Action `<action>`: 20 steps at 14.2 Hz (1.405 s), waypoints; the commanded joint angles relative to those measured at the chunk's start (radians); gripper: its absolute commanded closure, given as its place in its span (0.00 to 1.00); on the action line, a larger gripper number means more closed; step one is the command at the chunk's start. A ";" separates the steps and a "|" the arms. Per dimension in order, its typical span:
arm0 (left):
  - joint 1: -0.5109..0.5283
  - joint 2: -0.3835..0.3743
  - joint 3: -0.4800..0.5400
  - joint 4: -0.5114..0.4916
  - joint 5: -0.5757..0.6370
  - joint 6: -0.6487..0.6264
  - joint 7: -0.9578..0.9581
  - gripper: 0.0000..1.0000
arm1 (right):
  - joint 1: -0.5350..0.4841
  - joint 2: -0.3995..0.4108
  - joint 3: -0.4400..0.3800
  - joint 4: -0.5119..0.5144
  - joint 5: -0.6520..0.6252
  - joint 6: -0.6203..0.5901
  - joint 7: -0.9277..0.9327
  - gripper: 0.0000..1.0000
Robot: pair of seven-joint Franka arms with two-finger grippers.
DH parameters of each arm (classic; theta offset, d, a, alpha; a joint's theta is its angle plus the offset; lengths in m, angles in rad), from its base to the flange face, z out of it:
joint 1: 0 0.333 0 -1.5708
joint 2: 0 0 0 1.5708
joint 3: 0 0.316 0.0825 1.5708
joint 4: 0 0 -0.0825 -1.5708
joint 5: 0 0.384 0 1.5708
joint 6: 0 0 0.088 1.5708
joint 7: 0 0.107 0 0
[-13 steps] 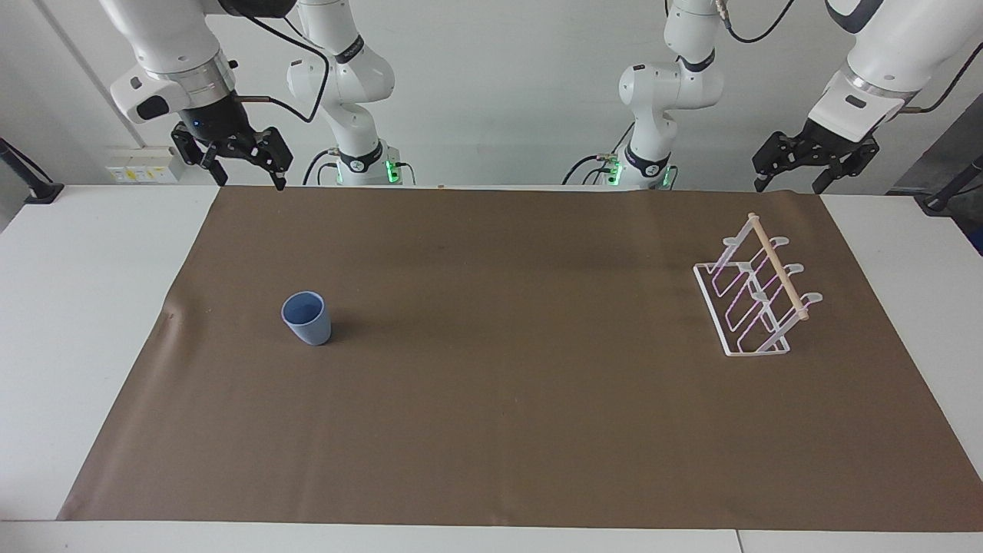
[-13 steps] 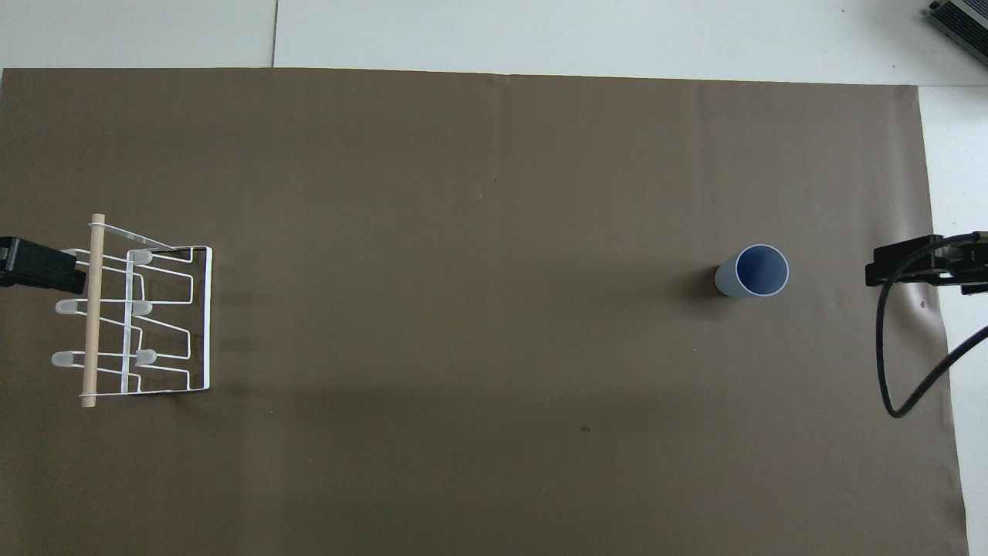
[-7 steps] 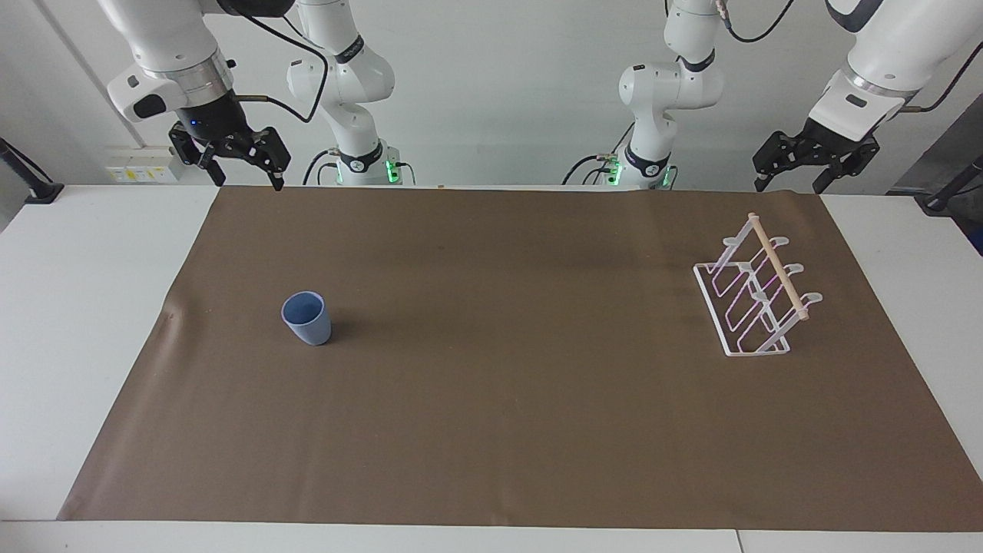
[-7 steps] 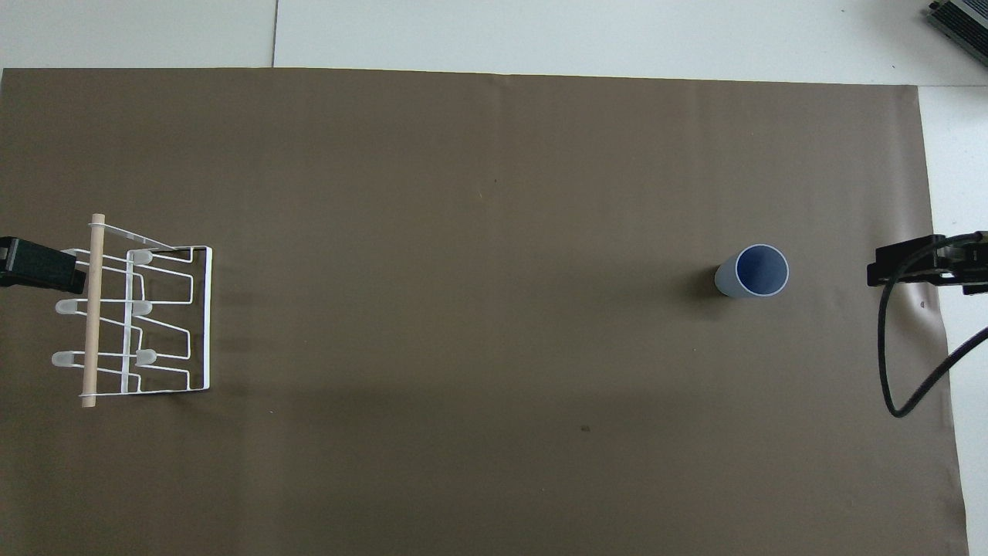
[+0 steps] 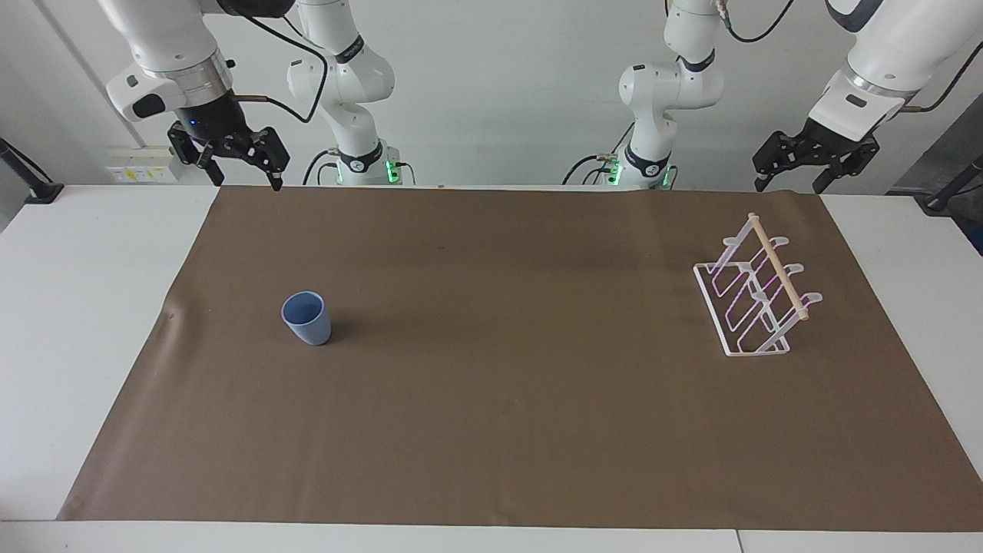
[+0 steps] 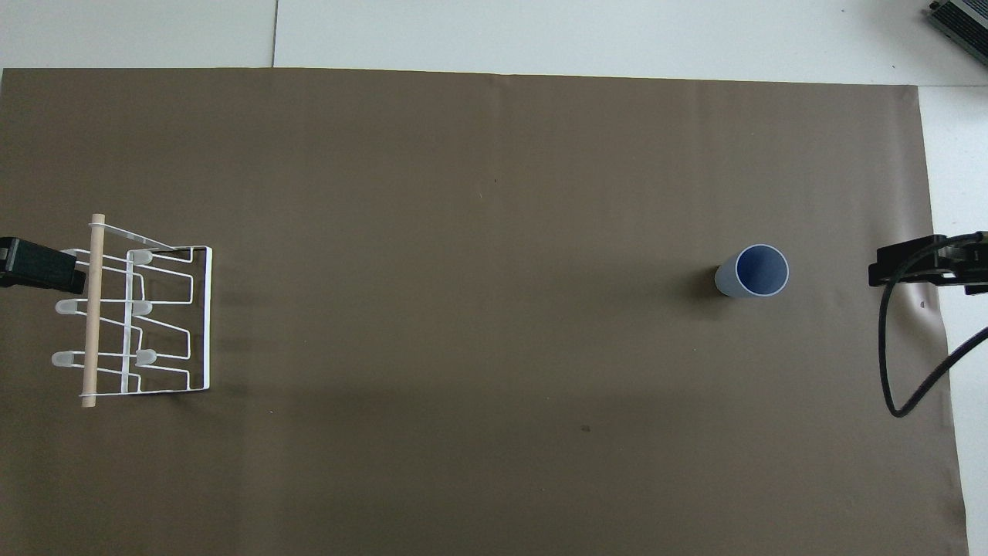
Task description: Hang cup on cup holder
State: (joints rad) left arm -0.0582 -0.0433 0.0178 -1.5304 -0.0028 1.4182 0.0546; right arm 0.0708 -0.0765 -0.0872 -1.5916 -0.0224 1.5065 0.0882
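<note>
The light-blue cup stands upright, mouth up, on the brown mat toward the right arm's end of the table. The white wire cup holder with its wooden dowel stands toward the left arm's end, with nothing on its prongs. My right gripper hangs open and empty in the air over the mat's edge at the robots' end, well apart from the cup. My left gripper hangs open and empty above the mat's edge by the cup holder, touching nothing.
The brown mat covers most of the white table. A black cable loops down from the right arm's wrist. A small wrinkle sits in the mat's edge beside the cup.
The right gripper has hardly moved. The left arm, cup and cup holder have not moved.
</note>
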 commanded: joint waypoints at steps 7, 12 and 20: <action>0.001 -0.023 0.001 -0.025 0.012 -0.001 -0.007 0.00 | -0.008 0.001 0.009 0.005 -0.013 0.012 -0.011 0.00; 0.001 -0.024 0.001 -0.025 0.012 -0.005 -0.007 0.00 | -0.006 0.001 0.009 0.005 -0.016 0.015 -0.025 0.00; -0.012 -0.029 -0.006 -0.025 0.012 -0.039 0.002 0.00 | -0.006 0.007 0.014 -0.013 -0.016 0.031 -0.025 0.00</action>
State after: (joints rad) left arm -0.0609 -0.0452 0.0100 -1.5304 -0.0028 1.3892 0.0549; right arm 0.0728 -0.0675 -0.0790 -1.5949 -0.0236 1.5132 0.0829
